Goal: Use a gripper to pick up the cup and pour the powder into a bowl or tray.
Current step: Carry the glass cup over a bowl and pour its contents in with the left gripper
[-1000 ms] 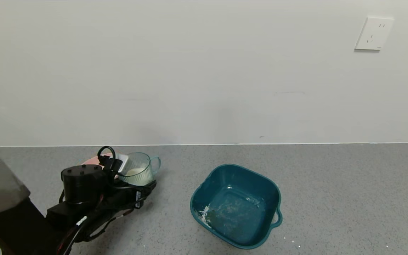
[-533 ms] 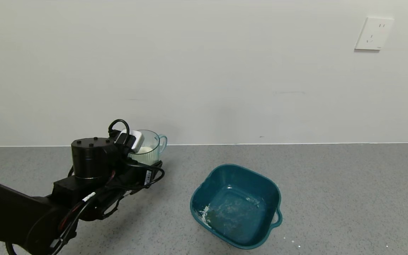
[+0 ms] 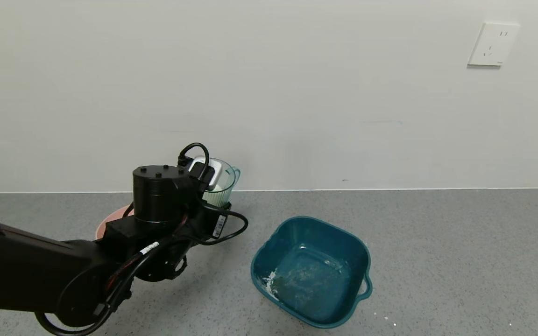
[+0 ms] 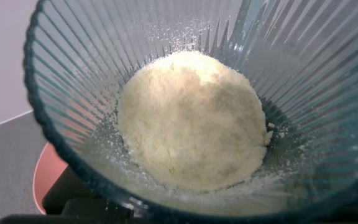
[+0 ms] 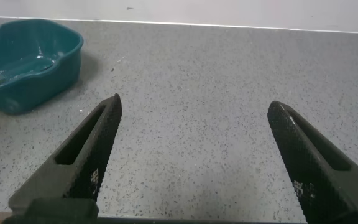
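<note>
My left gripper [image 3: 210, 186] is shut on the clear ribbed cup [image 3: 224, 184] and holds it upright in the air, left of the dark teal basin [image 3: 313, 270]. The left wrist view looks down into the cup [image 4: 73, 124], where a cream heap of powder [image 4: 191, 121] lies on the bottom. The basin holds a few white powder traces and also shows in the right wrist view [image 5: 27, 62]. My right gripper [image 5: 194, 106] is open and empty over bare counter, out of the head view.
A pink bowl [image 3: 110, 221] sits on the grey counter behind my left arm, mostly hidden; its rim shows in the left wrist view [image 4: 39, 186]. A white wall with a socket [image 3: 493, 44] backs the counter.
My left gripper has lifted the cup off the counter and carried it up and to the right, toward the teal basin. The pink bowl is still mostly hidden behind the arm.
</note>
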Robot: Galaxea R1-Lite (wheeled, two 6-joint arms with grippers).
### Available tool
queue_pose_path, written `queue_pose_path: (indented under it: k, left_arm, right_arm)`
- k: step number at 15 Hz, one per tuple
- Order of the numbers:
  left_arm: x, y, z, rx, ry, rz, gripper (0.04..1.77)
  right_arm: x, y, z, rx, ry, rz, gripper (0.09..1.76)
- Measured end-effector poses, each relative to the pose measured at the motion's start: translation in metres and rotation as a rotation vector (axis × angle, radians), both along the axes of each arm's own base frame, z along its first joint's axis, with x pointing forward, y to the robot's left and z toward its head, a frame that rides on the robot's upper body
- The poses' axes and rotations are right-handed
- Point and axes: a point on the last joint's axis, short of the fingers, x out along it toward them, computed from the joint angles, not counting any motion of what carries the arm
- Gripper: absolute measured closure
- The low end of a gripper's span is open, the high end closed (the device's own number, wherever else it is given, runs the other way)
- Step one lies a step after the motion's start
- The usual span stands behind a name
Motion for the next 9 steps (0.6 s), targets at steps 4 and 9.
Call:
queue_pose_path:
  k: [4, 9]
  left_arm:
    - [0.001, -0.022, -0.002, 0.063, -0.026, 0.024, 0.53]
    - [0.003, -0.037, -0.01, 0.15, -0.105, 0.025, 0.53]
  right_arm:
    - [0.0, 0.0, 0.0, 0.0, 0.0, 0.0, 0.14]
    - [0.0, 0.0, 0.0, 0.0, 0.0, 0.001, 0.14]
